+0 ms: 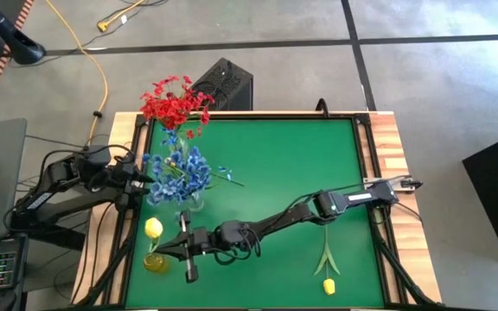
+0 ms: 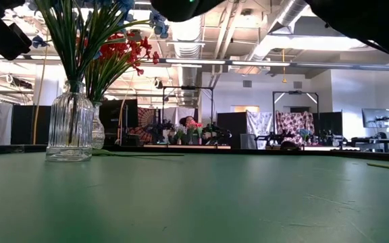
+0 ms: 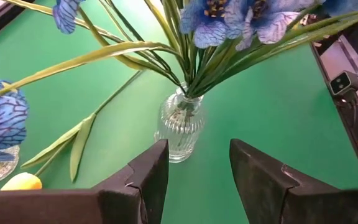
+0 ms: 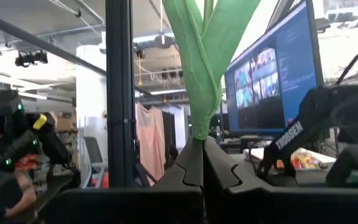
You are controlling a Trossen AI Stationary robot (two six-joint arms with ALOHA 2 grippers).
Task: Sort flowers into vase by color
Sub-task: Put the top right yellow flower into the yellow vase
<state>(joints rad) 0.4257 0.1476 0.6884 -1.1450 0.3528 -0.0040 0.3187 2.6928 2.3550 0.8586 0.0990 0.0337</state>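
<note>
Red flowers (image 1: 175, 104) stand in a vase at the far left. In front of them, blue flowers (image 1: 180, 171) stand in a ribbed glass vase (image 3: 180, 124). My right gripper (image 1: 164, 251) reaches across from the table's right, shut on a yellow tulip whose bud (image 1: 153, 228) shows beside a small yellowish vase (image 1: 156, 262) near the front left corner. The gripper hides the stem's lower end. My left gripper (image 3: 197, 180) stays open at the table's left edge. It points at the blue flowers' vase and has nothing between its fingers. My right gripper pinches the tulip's green stem and leaves (image 4: 197, 127) between its two shut fingertips. The fingers come from the table's right and slant upward. The leaves rise straight above the fingers, and the bud is out of the wrist view's top. I cannot tell whether the stem's lower end is in the vase.
A second yellow tulip (image 1: 328, 276) lies on the green mat at the front right. Another yellow bud (image 3: 20, 182) with its stem (image 3: 79, 140) lies on the table behind the blue flowers' vase. The middle and far right of the mat (image 1: 301, 155) are bare.
</note>
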